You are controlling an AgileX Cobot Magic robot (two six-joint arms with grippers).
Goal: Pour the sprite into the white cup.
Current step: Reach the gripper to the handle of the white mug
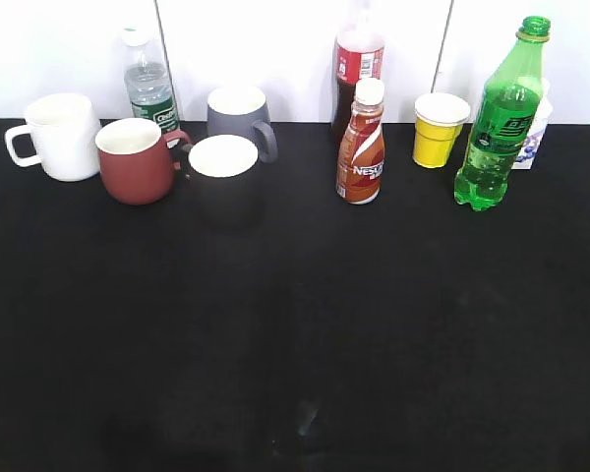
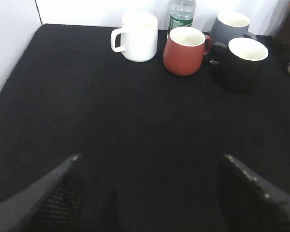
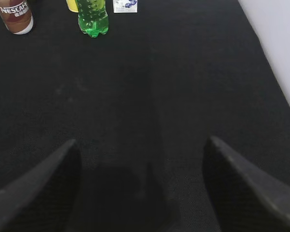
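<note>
The sprite (image 1: 499,118) stands tall at the back right of the black table (image 1: 295,334), with its green cap on. It is just beside the yellow cup (image 1: 440,129) and a small white box (image 1: 533,133). The brown Nescafe bottle (image 1: 361,143) is a bit to its left.

The white cup (image 1: 57,136) sits far away on the back left, with its handle pointing out to the side. A red mug (image 1: 136,160), a dark mug (image 1: 223,175) and a grey mug (image 1: 239,111) crowd next to it. So the bottle and the cup are well apart, and I think the bottle must travel across.

My right gripper (image 3: 140,188) is spread wide and holds nothing. It points at the sprite, which is up ahead, so I guess this hand should grab it. My left gripper (image 2: 150,193) is spread wide too, and empty. It faces the mugs. Maybe it can steady the white cup. Nothing is poured yet.
</note>
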